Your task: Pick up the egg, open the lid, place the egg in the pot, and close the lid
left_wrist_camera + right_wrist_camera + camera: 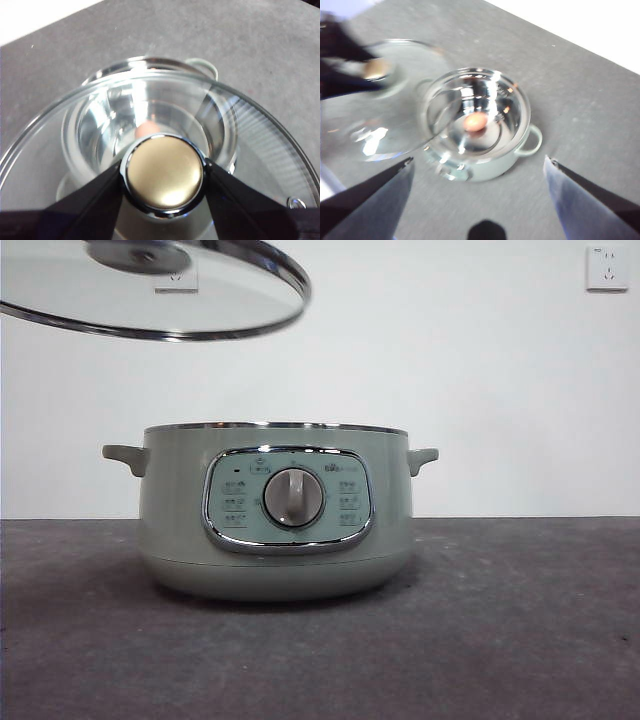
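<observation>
— What am I seeing on the counter?
— I'm looking at a dark grey, speckled surface. The pot is sitting directly on it, dial facing the front camera.
— Anything else resting there?
— I'm seeing only the pot.

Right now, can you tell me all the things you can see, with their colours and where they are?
pot: one, sage green with a chrome-framed panel and a dial, standing open on the table.
egg: one, reddish-brown, lying on the shiny bottom inside the pot.
lid: one, clear glass with a chrome rim, held in the air above and to one side of the pot.
table: one, dark grey, under the pot.
wall sockets: two, white, on the white wall behind.
left gripper: one, black fingers shut on the lid's knob.
right gripper: one, open, holding nothing, high above the pot.
</observation>
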